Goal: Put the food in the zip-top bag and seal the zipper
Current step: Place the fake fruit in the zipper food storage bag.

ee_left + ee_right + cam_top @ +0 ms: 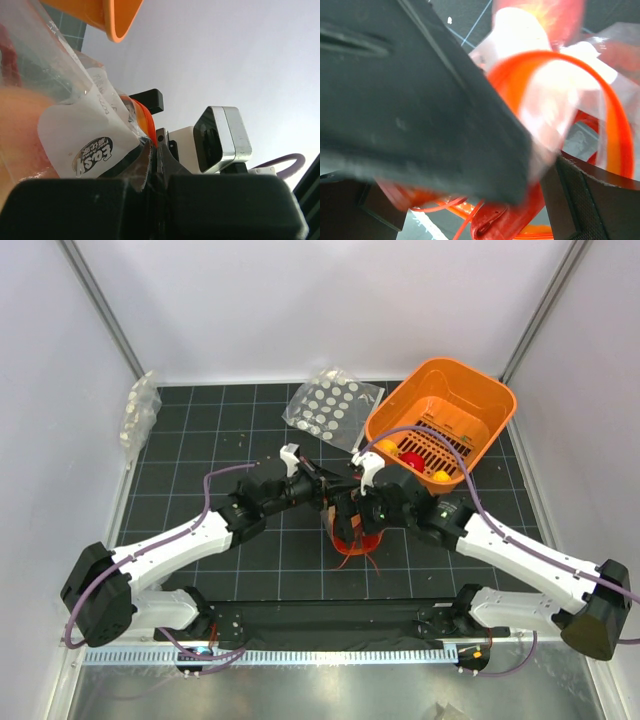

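The clear zip-top bag [350, 532] hangs at mid-table between both grippers. My left gripper [159, 145] is shut on the bag's edge beside its orange-red zipper [144, 117]; a white label shows on the film. My right gripper [542, 175] is open at the bag's mouth, where the zipper [620, 135] bows into a wide loop. The red octopus-like food [502, 222] lies low in the bag, and thin tentacles [370, 565] stick out over the bag's rim. Small fruit balls [412, 458] sit in the orange basket. From above, the left gripper [328, 492] and the right gripper [355, 512] almost touch.
The orange slotted basket [440, 420] stands tilted at the back right, close behind the right wrist. A clear bag with rows of white discs [330, 405] lies at the back centre. Another clear bag [140, 415] leans at the back left wall.
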You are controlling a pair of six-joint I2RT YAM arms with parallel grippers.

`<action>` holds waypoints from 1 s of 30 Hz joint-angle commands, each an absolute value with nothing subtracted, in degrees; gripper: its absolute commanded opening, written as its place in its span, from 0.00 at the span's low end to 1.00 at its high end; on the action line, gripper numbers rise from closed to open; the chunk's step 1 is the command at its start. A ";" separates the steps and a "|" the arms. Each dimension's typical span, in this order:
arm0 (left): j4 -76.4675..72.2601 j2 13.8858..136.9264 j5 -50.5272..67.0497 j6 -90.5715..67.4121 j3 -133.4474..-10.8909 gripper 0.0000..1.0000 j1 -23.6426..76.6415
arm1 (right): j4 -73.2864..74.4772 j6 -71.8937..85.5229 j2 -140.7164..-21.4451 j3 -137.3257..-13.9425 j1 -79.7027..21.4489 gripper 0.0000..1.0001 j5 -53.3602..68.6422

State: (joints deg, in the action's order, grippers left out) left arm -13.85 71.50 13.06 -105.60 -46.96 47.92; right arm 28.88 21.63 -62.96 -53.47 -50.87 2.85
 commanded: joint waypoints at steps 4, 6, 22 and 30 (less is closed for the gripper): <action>-21.62 69.70 11.87 -109.86 -48.43 0.00 47.90 | 31.63 20.30 -59.15 -57.83 -50.10 0.98 1.67; -21.97 70.05 11.95 -110.13 -48.34 0.00 47.81 | 32.25 20.04 -57.92 -58.27 -50.01 0.96 1.23; -20.48 69.96 12.39 -109.95 -48.25 0.00 46.06 | 50.18 25.21 -53.09 -67.32 -46.76 0.72 -4.57; -19.69 69.87 12.83 -109.51 -48.69 0.00 45.53 | 57.13 30.41 -49.30 -66.10 -46.76 0.57 -12.21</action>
